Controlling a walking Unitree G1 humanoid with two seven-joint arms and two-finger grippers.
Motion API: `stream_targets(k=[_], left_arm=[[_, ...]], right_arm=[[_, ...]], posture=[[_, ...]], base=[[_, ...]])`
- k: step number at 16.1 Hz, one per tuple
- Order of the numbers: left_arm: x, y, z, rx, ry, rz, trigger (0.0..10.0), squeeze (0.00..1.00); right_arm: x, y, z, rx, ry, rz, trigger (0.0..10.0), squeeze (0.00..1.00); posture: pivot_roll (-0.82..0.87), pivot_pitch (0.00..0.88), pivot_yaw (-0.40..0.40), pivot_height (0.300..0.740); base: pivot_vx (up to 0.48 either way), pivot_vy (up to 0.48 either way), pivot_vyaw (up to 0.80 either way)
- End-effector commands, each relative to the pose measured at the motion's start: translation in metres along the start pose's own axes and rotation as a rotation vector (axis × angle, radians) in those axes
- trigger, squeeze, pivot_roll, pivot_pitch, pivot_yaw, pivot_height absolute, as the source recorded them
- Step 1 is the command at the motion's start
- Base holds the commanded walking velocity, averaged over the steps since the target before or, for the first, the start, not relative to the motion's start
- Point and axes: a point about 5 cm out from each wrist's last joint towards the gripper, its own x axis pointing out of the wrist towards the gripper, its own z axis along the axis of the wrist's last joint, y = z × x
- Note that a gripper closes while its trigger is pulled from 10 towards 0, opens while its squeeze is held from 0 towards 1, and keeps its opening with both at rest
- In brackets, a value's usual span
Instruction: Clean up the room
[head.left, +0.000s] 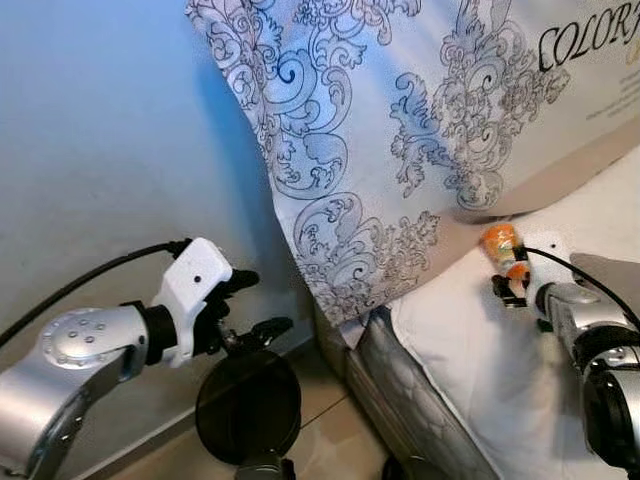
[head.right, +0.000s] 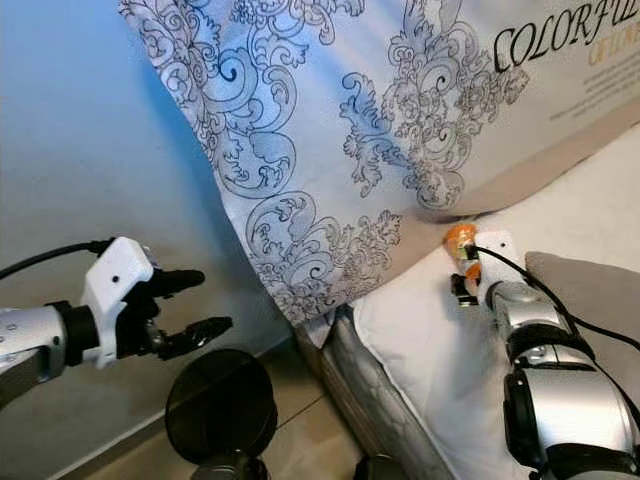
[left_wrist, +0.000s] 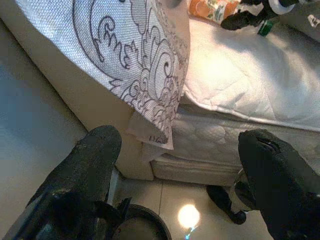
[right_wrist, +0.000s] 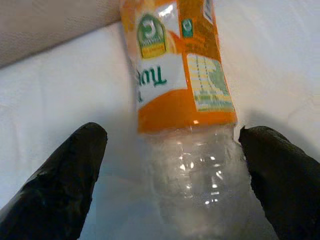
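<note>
A clear plastic bottle with an orange label (right_wrist: 177, 85) lies on the white bed (head.left: 470, 350), close to the patterned pillow (head.left: 400, 130). My right gripper (right_wrist: 175, 145) is open, with one finger on each side of the bottle's clear end; one finger (right_wrist: 75, 175) stands a little off it. From the head, the bottle (head.left: 503, 250) shows just beyond the right gripper (head.left: 508, 288). My left gripper (head.left: 260, 303) is open and holds nothing. It hangs in the air beside the bed, above a round black object (head.left: 248, 405) on the floor.
The large pillow leans over the mattress edge (left_wrist: 220, 145) and against a beige headboard. A grey cushion (head.right: 590, 290) lies on the bed to the right of my right arm. Tiled floor (head.left: 320, 430) shows between the wall and the bed.
</note>
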Motion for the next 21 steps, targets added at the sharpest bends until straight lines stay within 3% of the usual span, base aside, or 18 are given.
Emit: stream_targets(k=[1, 4, 5, 6, 19, 21], left_arm=[[-0.0045, -0.0019, 0.0001, 0.001, 0.01, -0.011, 10.0, 0.0], [-0.0062, -0.0032, -0.0001, 0.0, 0.015, -0.028, 10.0, 0.0], [-0.0062, -0.0031, 0.0002, -0.002, 0.014, -0.033, 10.0, 0.0], [-0.0057, -0.005, 0.0005, -0.006, 0.017, -0.057, 10.0, 0.0], [-0.0011, -0.0075, -0.002, 0.016, 0.033, -0.078, 10.0, 0.0], [0.0003, -0.0072, -0.0034, 0.004, 0.019, -0.06, 10.0, 0.0]], right_arm=[[-0.0006, -0.0041, -0.008, 0.0, 0.019, -0.019, 10.0, 0.0], [-0.0013, -0.0074, -0.0139, 0.0, 0.047, -0.026, 9.7, 0.0], [-0.0014, -0.0072, -0.0146, 0.002, 0.052, -0.019, 2.7, 0.0], [-0.0014, -0.0065, -0.0154, 0.001, 0.059, -0.006, 0.0, 0.0], [-0.0012, -0.0049, -0.0151, 0.044, 0.052, 0.009, 0.0, 0.0], [-0.0008, -0.0032, -0.0101, 0.097, 0.02, 0.02, 0.0, 0.0]], posture=[[0.25, 0.145, 0.098, 0.74], [0.25, 0.146, 0.095, 0.74], [0.25, 0.145, 0.095, 0.74], [0.25, 0.144, 0.094, 0.74], [0.24, 0.114, 0.082, 0.74], [0.22, 0.088, 0.07, 0.74]], base=[[0.0, 0.0, 0.0], [0.0, 0.0, 0.0], [0.0, 0.0, 0.0], [0.0, 0.0, 0.0], [0.0, 0.0, 0.0], [0.0, 0.0, 0.0]])
